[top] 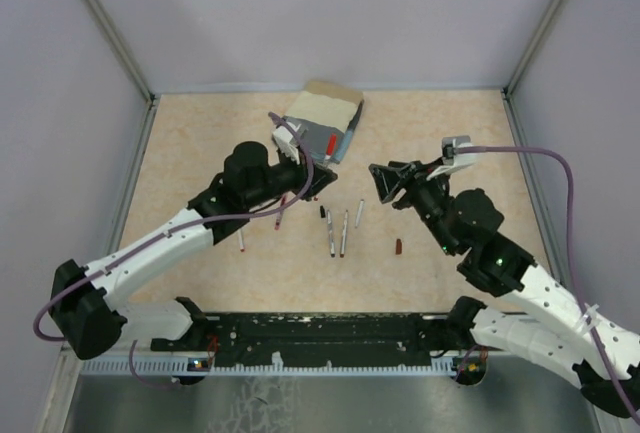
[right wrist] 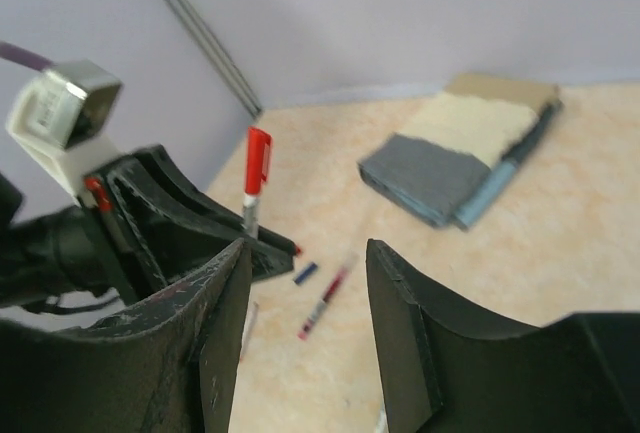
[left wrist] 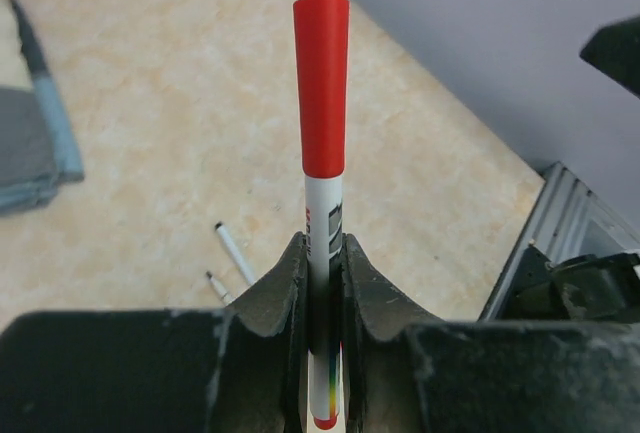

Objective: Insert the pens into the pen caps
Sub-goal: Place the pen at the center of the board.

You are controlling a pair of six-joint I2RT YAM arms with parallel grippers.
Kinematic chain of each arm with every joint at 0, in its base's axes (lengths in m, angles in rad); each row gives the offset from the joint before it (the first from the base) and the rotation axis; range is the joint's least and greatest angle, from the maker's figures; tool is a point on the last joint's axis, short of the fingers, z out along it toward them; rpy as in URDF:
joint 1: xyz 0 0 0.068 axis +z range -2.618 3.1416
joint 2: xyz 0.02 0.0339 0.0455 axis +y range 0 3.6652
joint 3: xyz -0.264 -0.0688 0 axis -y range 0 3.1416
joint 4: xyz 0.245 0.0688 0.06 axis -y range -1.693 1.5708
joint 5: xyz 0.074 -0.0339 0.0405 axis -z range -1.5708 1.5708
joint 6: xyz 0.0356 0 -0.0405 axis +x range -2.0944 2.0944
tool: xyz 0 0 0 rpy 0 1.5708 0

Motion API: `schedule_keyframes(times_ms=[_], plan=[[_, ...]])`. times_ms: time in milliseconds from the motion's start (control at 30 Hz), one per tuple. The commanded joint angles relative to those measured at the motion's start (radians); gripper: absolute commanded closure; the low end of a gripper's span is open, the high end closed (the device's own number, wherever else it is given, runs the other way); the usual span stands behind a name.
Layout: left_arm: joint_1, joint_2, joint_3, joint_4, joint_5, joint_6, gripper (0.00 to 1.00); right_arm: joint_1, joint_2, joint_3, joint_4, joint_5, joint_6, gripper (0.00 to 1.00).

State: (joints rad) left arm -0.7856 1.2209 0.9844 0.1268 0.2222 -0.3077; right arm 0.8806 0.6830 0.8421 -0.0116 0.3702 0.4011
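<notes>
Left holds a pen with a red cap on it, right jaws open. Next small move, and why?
Probably lower the left gripper and lay the red-capped pen on the table. Its red cap looks seated, and the right gripper stands open, empty and clear of it. Other uncapped pens lie there.

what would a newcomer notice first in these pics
The red-capped pen clamped in the left gripper, its cap sticking out past the fingers. Facing it, the right gripper hangs open and empty. Loose pens lie on the table between the arms, with a folded cloth at the back.
</notes>
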Motion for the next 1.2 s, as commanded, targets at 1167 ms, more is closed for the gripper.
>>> schedule_keyframes(times_ms=[1167], plan=[[0.160,0.536,0.224,-0.518,-0.314,-0.185,1.00,-0.001,0.351,0.862,-0.295,0.291,0.000,0.23]])
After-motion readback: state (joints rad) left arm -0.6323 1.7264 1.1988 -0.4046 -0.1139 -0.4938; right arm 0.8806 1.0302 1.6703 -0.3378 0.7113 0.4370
